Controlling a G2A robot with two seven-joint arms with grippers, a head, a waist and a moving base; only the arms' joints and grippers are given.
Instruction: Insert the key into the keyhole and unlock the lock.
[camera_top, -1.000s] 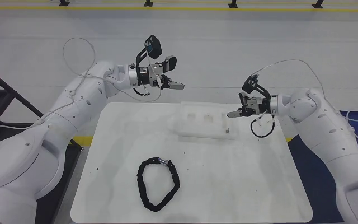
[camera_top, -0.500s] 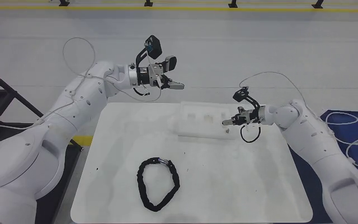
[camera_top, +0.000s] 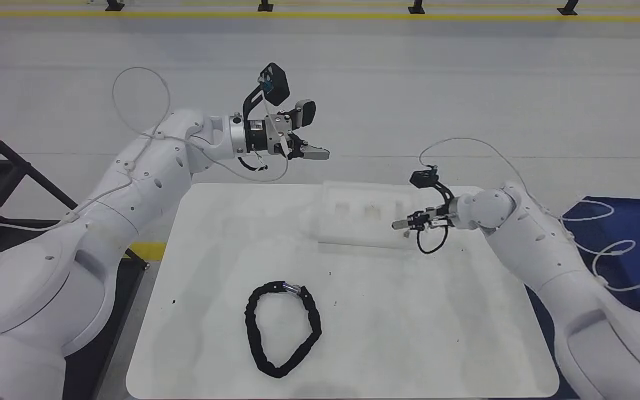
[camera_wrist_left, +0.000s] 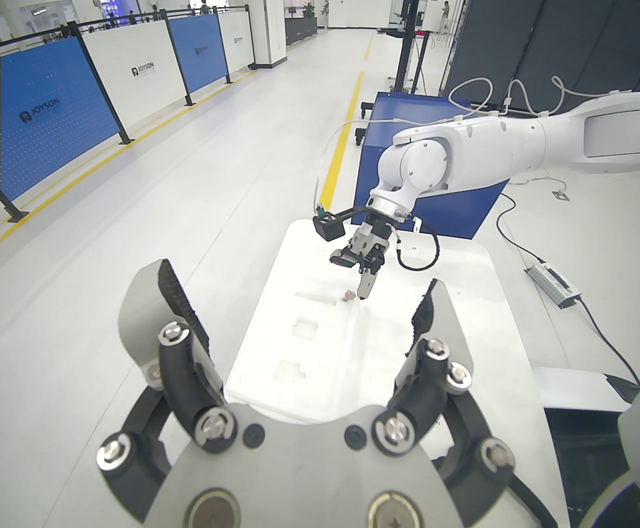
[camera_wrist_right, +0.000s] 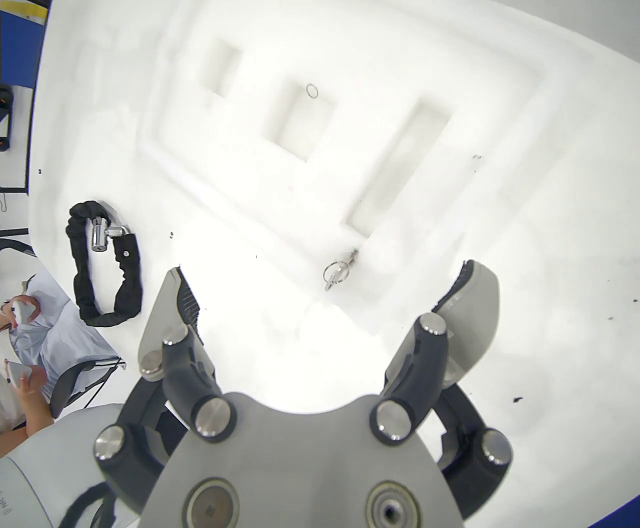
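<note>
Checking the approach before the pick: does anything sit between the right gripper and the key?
Nothing visible does. The right gripper hangs open close above the key, which lies exposed on the white foam tray beside a long recess.

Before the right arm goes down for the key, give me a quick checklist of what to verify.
1. right gripper open: ok.
2. key lying loose on the foam tray, nothing over it: ok.
3. key roughly centred ahead of that gripper in the right wrist view: ok.
4. left gripper open and empty: ok.
5. chain lock lying on the table, apart from both arms: ok.
6. Keyhole facing a reachable way: cannot tell.
</note>
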